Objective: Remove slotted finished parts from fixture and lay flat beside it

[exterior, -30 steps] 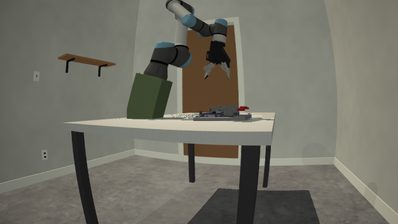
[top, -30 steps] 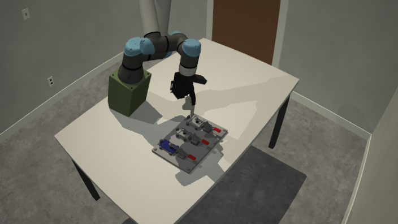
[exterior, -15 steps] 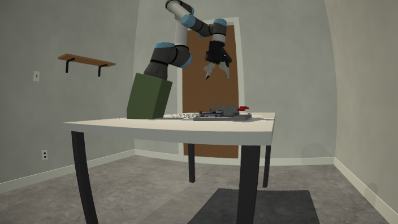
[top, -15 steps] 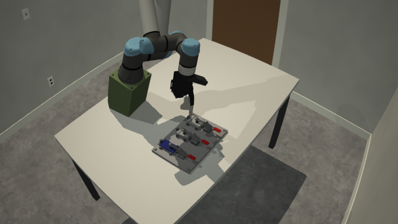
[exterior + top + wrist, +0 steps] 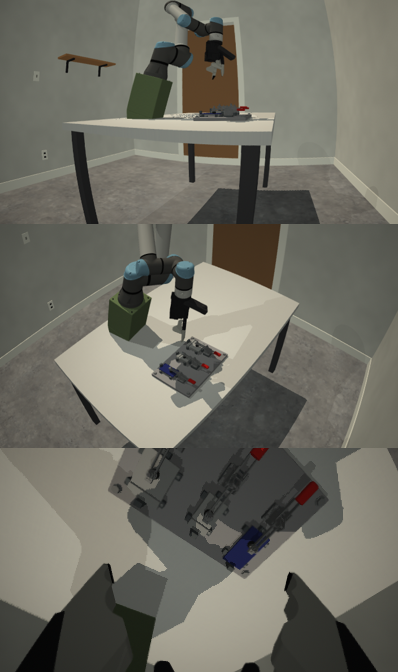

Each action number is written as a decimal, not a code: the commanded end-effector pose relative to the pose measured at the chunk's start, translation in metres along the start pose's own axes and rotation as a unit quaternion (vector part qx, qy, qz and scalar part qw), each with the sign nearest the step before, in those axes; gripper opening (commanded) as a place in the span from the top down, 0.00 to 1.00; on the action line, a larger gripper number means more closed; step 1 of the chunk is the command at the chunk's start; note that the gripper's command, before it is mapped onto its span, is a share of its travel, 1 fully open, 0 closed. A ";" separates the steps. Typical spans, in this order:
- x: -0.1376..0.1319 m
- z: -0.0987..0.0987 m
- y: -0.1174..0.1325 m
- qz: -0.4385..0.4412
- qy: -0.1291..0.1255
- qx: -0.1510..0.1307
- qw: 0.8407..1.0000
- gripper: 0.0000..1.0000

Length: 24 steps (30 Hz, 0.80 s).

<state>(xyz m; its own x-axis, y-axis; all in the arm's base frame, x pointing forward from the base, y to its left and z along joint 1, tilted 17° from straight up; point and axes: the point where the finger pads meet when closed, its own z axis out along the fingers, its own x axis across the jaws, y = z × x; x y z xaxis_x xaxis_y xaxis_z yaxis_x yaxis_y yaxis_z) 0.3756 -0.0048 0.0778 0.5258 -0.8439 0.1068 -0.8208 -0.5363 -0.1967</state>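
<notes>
The fixture plate (image 5: 203,374) (image 5: 220,119) (image 5: 295,473) lies on the table and carries three clamps in a row. The blue blank (image 5: 164,369) (image 5: 240,553) sits at the near end of the row, under its clamp arm. A grey part (image 5: 195,345) sits in the far station and another grey part (image 5: 181,359) in the middle one, each under a clamp arm. Their slots are too small to make out. My gripper (image 5: 183,336) (image 5: 217,76) (image 5: 200,569) is open and empty, high above the table. In the wrist view the plate lies beyond the fingertips; in the top view one finger hides the other.
Red clamp handles (image 5: 217,353) (image 5: 205,366) (image 5: 191,380) point toward the table's right edge in the top view. The green robot base block (image 5: 121,320) (image 5: 147,96) stands on the table left of the fixture. Locating pins and raised clamp bodies stand around the parts.
</notes>
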 end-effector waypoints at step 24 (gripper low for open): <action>0.009 -0.005 0.002 0.259 0.000 0.033 0.965 0.00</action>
<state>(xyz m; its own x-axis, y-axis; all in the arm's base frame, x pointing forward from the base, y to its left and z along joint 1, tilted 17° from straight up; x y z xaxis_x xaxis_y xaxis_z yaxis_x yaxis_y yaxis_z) 0.3776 -0.0128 0.0830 0.0838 -0.9964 -0.0119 -0.9568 -0.0771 -0.2803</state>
